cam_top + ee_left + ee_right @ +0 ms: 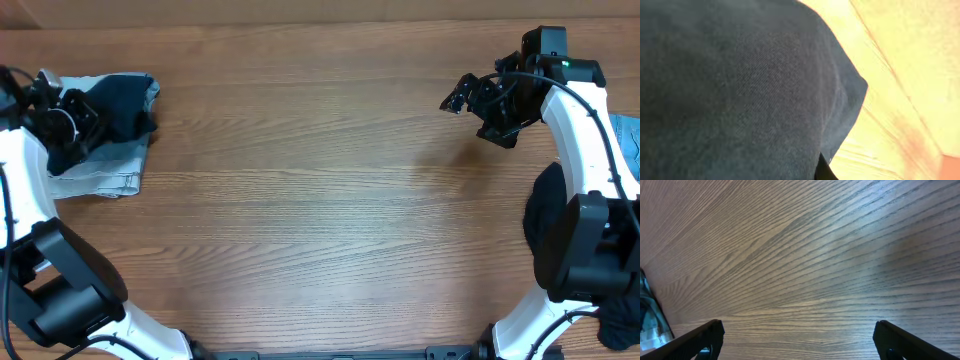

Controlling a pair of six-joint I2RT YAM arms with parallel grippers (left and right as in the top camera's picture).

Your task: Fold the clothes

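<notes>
A dark navy garment (125, 105) lies bunched on folded light-blue denim (100, 172) at the table's far left. My left gripper (68, 122) holds up the navy garment's left part. In the left wrist view the navy fabric (740, 90) fills more than half the frame, and one dark fingertip (825, 172) shows near the middle, closed into the cloth. My right gripper (478, 108) hangs open and empty above bare wood at the far right, with its fingers spread wide in the right wrist view (797, 340).
A dark garment (545, 225) and a light-blue one (628, 140) lie at the right edge, partly behind the right arm. A sliver of light-blue cloth (646, 315) shows at the right wrist view's left edge. The wooden table (320, 200) spans the middle.
</notes>
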